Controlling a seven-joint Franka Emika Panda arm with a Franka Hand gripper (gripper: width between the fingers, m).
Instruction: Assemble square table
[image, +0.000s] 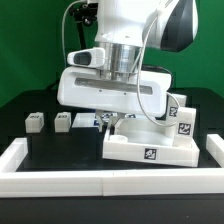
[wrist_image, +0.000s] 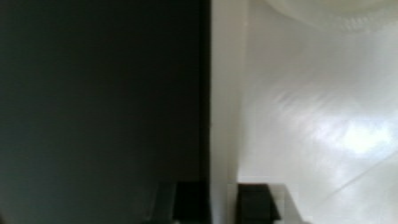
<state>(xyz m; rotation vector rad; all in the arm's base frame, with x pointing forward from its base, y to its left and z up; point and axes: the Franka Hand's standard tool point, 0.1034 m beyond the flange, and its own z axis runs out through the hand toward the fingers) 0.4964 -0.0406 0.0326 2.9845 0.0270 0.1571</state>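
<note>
The black table is the largest thing here. Its long white rim runs along the lower edge of the exterior view and up both sides, fencing in every loose part.

My white arm comes down from the top centre of that view and hides much of the middle.

The square slab of the table lies inside the rim at the lower right of the exterior view. Its front edge faces the camera and carries a black-and-white tag.

On the exterior view's left, two small leg blocks sit on the black surface, near each other but apart. A third small white piece lies just beside the second (too blurred for me to say more). Another tagged white block stands at the slab's right side; I cannot tell whether it rests on the slab or behind it.

My end effector is at the slab's left end. In the wrist view the end effector is drawn narrow, and its dark fingers pinch the edge of the white slab from both sides.
</note>
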